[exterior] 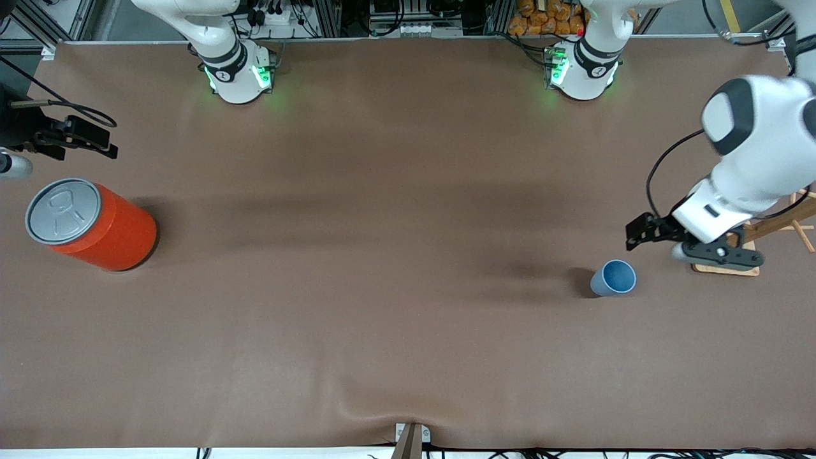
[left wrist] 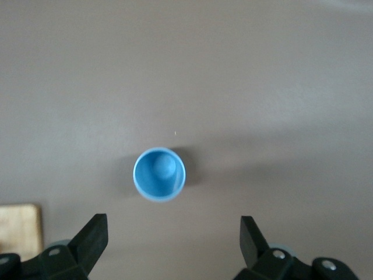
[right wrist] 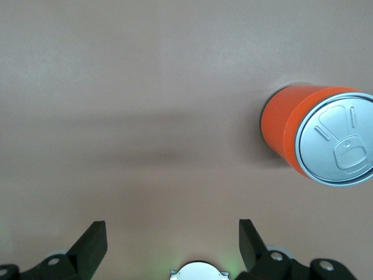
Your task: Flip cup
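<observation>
The small light-blue cup [exterior: 613, 278] stands upright on the brown table, mouth up, with its darker blue inside showing. In the left wrist view the cup [left wrist: 159, 174] is seen from above, ahead of the fingertips and apart from them. My left gripper [exterior: 717, 252] hangs open and empty above the table, beside the cup toward the left arm's end; in its own view the left gripper [left wrist: 173, 233] has its jaws wide apart. My right gripper [exterior: 16, 162] waits at the right arm's end of the table, open and empty in its own view [right wrist: 173, 233].
A big orange can [exterior: 95, 224] with a grey lid stands near the right arm's end; it also shows in the right wrist view [right wrist: 317, 134]. A wooden stand [exterior: 733, 268] sits under the left gripper, by the table edge at the left arm's end.
</observation>
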Robot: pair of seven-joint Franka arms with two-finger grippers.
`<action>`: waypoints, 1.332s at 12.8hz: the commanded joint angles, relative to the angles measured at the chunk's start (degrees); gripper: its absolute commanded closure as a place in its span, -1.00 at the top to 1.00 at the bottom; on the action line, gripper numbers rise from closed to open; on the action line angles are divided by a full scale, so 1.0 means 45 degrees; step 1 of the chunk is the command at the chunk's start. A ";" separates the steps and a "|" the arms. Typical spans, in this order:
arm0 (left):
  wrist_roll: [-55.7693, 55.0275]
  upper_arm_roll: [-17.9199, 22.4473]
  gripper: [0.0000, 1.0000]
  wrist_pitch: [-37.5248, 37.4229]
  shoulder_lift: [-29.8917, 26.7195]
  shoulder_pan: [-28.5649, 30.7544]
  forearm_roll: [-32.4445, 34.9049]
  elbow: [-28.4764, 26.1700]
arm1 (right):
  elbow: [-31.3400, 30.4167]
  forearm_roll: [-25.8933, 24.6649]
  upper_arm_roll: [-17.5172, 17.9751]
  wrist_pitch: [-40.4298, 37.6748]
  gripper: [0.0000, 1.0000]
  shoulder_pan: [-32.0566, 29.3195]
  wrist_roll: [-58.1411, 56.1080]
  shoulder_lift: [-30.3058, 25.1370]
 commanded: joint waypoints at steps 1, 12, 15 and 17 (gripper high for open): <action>-0.1000 -0.0041 1.00 -0.2600 -0.0796 0.0142 0.0063 0.1468 | -0.0016 0.0180 -0.0009 0.0020 1.00 0.0019 0.0124 -0.0030; -0.1842 0.0173 1.00 -0.6224 -0.3216 -0.0561 0.1509 0.1772 | -0.0016 0.0180 -0.0009 0.0020 1.00 0.0019 0.0124 -0.0030; -0.1687 0.0621 1.00 -0.6339 -0.3356 -0.0561 0.1373 0.1961 | -0.0016 0.0083 -0.0009 0.0233 1.00 0.0058 0.0144 -0.0050; -0.1453 0.0934 1.00 -0.6417 -0.3259 -0.0561 0.1353 0.2099 | -0.0249 0.0043 0.0011 0.0954 1.00 0.0156 0.0125 -0.0167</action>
